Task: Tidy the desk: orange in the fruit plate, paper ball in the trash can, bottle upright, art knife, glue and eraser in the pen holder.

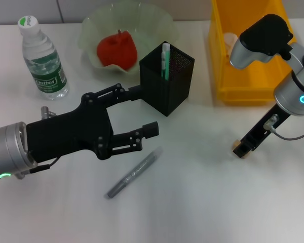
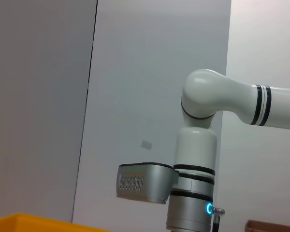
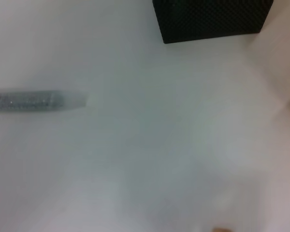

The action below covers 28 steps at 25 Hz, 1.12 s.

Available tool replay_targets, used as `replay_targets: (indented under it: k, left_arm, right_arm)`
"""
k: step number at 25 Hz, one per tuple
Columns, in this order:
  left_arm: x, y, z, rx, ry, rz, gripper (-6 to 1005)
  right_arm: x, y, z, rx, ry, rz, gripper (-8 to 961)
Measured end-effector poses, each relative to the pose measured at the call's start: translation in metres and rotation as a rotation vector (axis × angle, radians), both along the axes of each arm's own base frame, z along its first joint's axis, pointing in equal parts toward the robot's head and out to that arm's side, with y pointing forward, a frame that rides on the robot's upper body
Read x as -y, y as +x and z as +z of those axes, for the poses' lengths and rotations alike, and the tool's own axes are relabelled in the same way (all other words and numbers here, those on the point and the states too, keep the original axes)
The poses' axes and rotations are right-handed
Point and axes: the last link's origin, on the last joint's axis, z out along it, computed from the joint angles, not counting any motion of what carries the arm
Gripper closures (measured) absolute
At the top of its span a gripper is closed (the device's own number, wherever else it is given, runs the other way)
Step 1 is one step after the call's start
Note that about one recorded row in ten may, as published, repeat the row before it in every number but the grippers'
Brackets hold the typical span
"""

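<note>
My left gripper [image 1: 144, 109] is open and empty, just left of the black mesh pen holder [image 1: 167, 78], which holds a green-white stick [image 1: 165, 59]. A grey glittery pen-shaped thing [image 1: 134, 173] lies on the table below the gripper; the right wrist view shows it too [image 3: 34, 100], with the holder [image 3: 212, 19]. My right gripper [image 1: 243, 148] points down at the table on the right, with a small tan thing [image 1: 239, 152] at its tip. The bottle [image 1: 43, 58] stands upright at the back left. A red round fruit [image 1: 116, 50] lies in the pale green fruit plate [image 1: 152, 20].
A yellow bin [image 1: 248, 76] stands at the back right with a white thing [image 1: 230, 40] inside. The left wrist view shows only my right arm [image 2: 198, 159], the wall and the bin's edge [image 2: 34, 220].
</note>
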Motion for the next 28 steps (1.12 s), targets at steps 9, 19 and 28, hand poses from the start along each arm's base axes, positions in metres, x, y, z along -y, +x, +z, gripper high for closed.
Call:
replay_targets:
  k: [9, 19, 28]
  left_arm:
    - [0.0001, 0.0001, 0.0, 0.0, 0.0, -0.001, 212]
    - [-0.0015, 0.0015, 0.0, -0.001, 0.001, -0.005, 213]
    - [-0.0024, 0.002, 0.0004, -0.001, 0.004, -0.006, 214]
  right_arm:
    - [0.0003, 0.0004, -0.0005, 0.0, -0.001, 0.0, 785]
    - [-0.0009, -0.0001, 0.0007, -0.004, 0.013, 0.017, 799]
    - [-0.0037, -0.0076, 0.0042, -0.06, 0.056, 0.064, 822]
